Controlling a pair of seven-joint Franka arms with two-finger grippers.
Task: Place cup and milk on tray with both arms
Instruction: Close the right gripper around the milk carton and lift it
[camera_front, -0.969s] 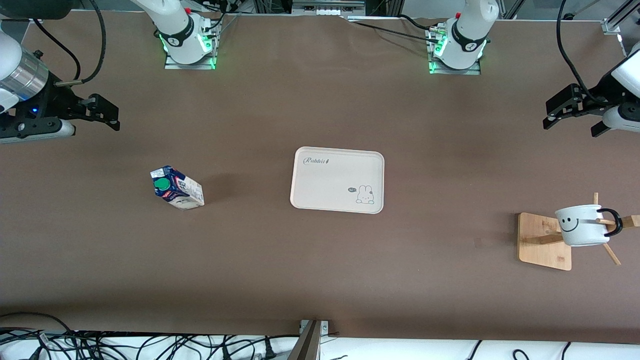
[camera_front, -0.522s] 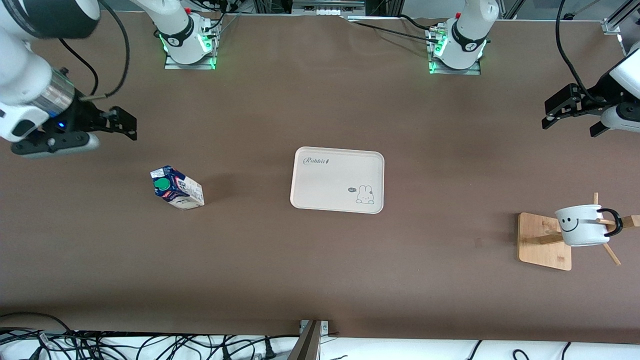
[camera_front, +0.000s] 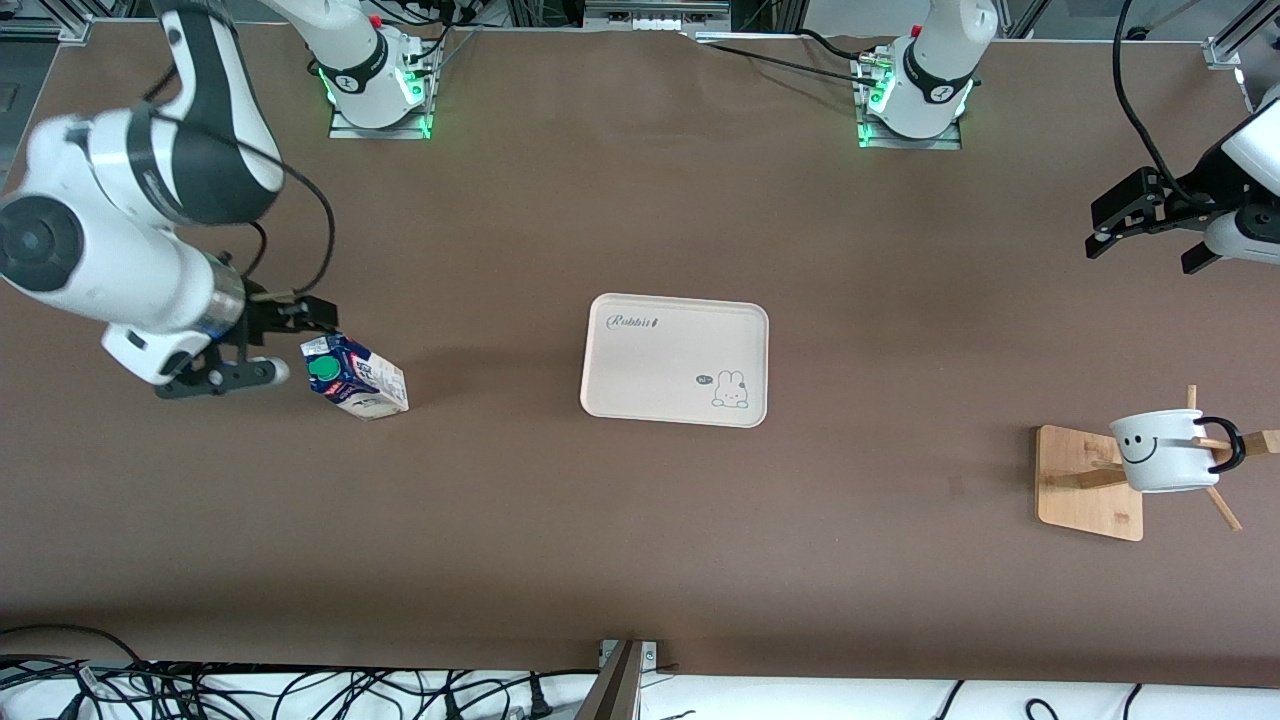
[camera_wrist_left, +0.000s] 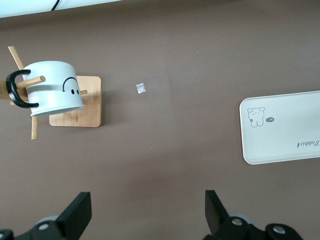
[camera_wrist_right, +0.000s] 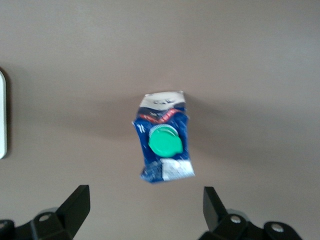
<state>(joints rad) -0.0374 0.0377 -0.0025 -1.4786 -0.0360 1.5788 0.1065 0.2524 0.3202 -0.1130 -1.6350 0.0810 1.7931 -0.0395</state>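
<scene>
The milk (camera_front: 355, 378) stands on the table toward the right arm's end, green cap up; it also shows in the right wrist view (camera_wrist_right: 163, 142). My right gripper (camera_front: 290, 345) is open and empty, still well above the carton; its jaws (camera_wrist_right: 145, 210) stand wide. The cup (camera_front: 1160, 452) hangs on a peg of a wooden rack toward the left arm's end, also in the left wrist view (camera_wrist_left: 52, 89). My left gripper (camera_front: 1150, 240) is open and empty, up over bare table, and waits (camera_wrist_left: 147, 215). The tray (camera_front: 675, 360) lies empty mid-table (camera_wrist_left: 285, 127).
The wooden rack's square base (camera_front: 1085, 480) sits on the table under the cup. A tiny scrap (camera_front: 955, 485) lies on the table beside the rack. Cables (camera_front: 300, 690) run along the table's edge nearest the front camera.
My right arm has swung from the table's end down toward the milk, its open gripper still well above the carton. The left arm has barely moved.
</scene>
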